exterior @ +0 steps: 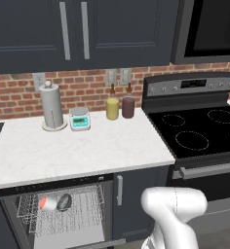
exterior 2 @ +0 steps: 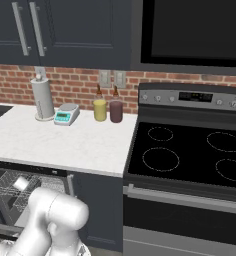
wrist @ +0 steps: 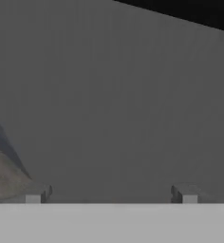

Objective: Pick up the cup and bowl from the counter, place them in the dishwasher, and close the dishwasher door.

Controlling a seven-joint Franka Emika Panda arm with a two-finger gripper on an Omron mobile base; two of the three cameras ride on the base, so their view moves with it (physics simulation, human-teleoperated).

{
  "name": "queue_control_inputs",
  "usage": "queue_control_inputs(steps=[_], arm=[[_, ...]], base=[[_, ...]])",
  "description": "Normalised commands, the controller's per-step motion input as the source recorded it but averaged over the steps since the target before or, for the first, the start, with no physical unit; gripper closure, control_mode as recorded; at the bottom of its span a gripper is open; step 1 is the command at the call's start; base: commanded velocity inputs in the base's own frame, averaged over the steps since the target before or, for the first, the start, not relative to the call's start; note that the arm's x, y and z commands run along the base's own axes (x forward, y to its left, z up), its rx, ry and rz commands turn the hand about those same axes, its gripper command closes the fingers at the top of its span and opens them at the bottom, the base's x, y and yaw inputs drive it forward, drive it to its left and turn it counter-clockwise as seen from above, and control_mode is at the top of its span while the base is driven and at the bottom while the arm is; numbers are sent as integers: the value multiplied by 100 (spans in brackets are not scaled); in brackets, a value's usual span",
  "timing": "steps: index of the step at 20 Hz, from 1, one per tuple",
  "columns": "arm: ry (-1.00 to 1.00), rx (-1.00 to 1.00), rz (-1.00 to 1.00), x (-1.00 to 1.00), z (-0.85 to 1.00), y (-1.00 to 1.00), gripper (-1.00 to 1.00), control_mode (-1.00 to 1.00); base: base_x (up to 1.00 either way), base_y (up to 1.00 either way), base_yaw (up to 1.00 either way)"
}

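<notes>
The dishwasher (exterior: 9,214) under the white counter (exterior: 87,151) stands open, its silver wire rack (exterior: 83,214) showing. In the rack the light-grey cup (exterior: 47,203) lies on its side with its red inside facing left, and the dark bowl (exterior: 64,201) leans right beside it. From the right base view, the cup (exterior 2: 21,183) shows as a pale shape in the rack. The dishwasher door (exterior: 63,240) hangs lowered at the bottom edge. In the hand view my gripper (wrist: 110,195) is open and empty, fingertips (wrist: 35,195) far apart, close against a flat grey panel (wrist: 114,104), probably the door.
On the counter's back stand a paper-towel holder (exterior: 51,107), a small scale (exterior: 80,118), a yellow bottle (exterior: 112,108) and a maroon bottle (exterior: 128,107). The black stove (exterior: 200,131) is to the right. A narrow cabinet door (exterior: 136,199) sits between dishwasher and stove.
</notes>
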Motion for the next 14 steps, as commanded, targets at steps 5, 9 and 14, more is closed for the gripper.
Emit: queue_control_inputs(steps=[5,9,14], arm=[[-59,-4,8,75,-1,-79,-100,-100],[-39,1,0,100,-12,-71,-100,-100],[-14,14,-22,100,-19,-41,-100,-100]], base=[[0,0,0],[0,0,0],[0,0,0]])
